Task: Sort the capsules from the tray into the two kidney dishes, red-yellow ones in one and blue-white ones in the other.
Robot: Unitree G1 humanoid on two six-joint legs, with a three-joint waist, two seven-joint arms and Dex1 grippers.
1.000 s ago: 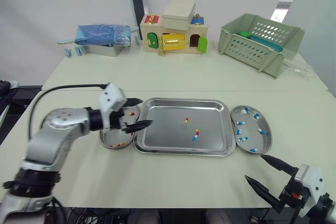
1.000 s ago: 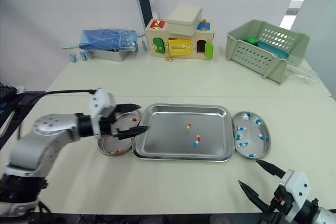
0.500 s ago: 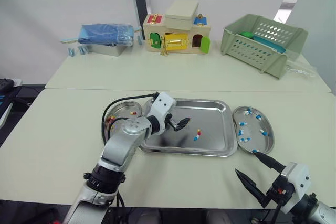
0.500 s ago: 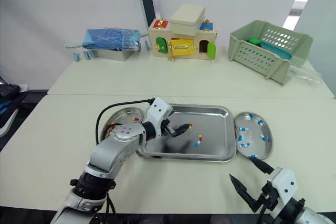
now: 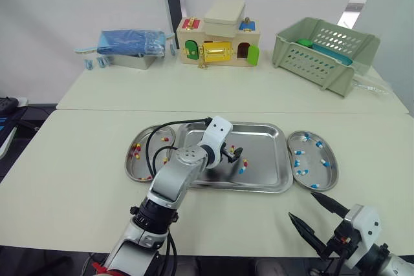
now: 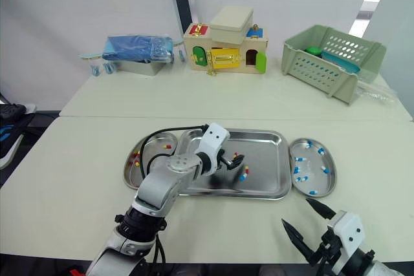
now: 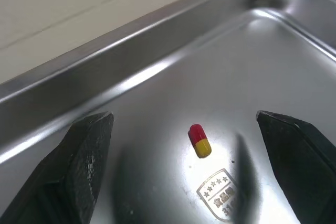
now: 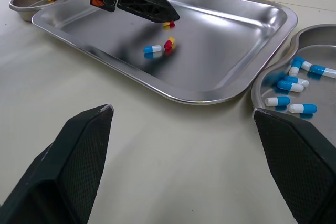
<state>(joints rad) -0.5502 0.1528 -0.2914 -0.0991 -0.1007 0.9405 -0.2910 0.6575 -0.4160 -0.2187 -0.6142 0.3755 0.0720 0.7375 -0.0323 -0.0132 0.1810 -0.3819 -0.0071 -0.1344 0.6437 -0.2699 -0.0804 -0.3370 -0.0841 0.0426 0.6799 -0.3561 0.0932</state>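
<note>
The left gripper (image 5: 234,154) (fingers apart) is held over a red-yellow capsule (image 7: 199,141) in the tray (image 5: 265,153).

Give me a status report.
Left gripper open, aimed at red-yellow capsule in tray. Right gripper open, off tray. Three capsules in tray, nothing in the way.

Stamp (image 7: 222,194) on tray (image 7: 131,61) floor: stars, Chinese characters, "31" cut off.

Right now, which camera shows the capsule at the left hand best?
Left wrist view: the red-yellow capsule lies close, unobstructed, inside the open left hand. The right wrist view shows it small beside that hand's tips; the eye views, barely a speck.
</note>
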